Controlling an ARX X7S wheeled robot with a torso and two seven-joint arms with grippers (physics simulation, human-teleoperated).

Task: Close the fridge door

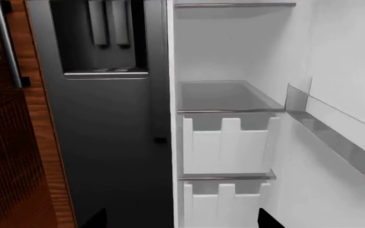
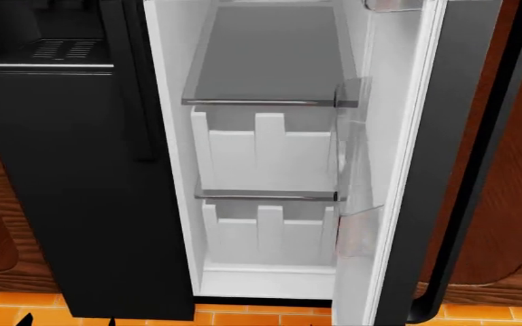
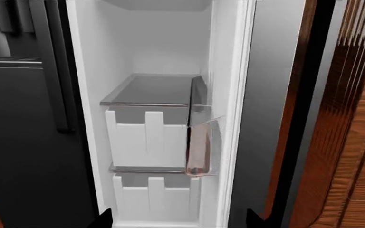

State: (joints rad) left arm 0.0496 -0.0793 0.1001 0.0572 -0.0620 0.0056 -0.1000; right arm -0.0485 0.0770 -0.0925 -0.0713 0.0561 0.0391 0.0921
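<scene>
The fridge door (image 2: 451, 170) stands wide open at the right of the head view. I see it nearly edge-on, with its glossy black outside, a long black handle (image 2: 483, 197) and a white inner lining (image 2: 390, 136) carrying clear bins (image 2: 359, 231). In the left wrist view the door's lining (image 1: 341, 57) and a clear bin (image 1: 334, 137) fill one side. The right wrist view shows the door's edge (image 3: 239, 118) and a bin (image 3: 203, 147). My left gripper (image 1: 182, 221) is open and faces the fridge from a distance. My right gripper (image 3: 179, 219) is open too, and both are empty.
The black door with the dispenser recess (image 2: 71, 170) is shut beside the open compartment. Glass shelves and white drawers (image 2: 261, 153) fill the fridge interior. A brown wooden cabinet (image 1: 5, 152) with a bar handle (image 1: 5, 42) stands beside it. Wooden panels (image 2: 515, 204) lie behind the open door, above an orange tiled floor (image 2: 242, 319).
</scene>
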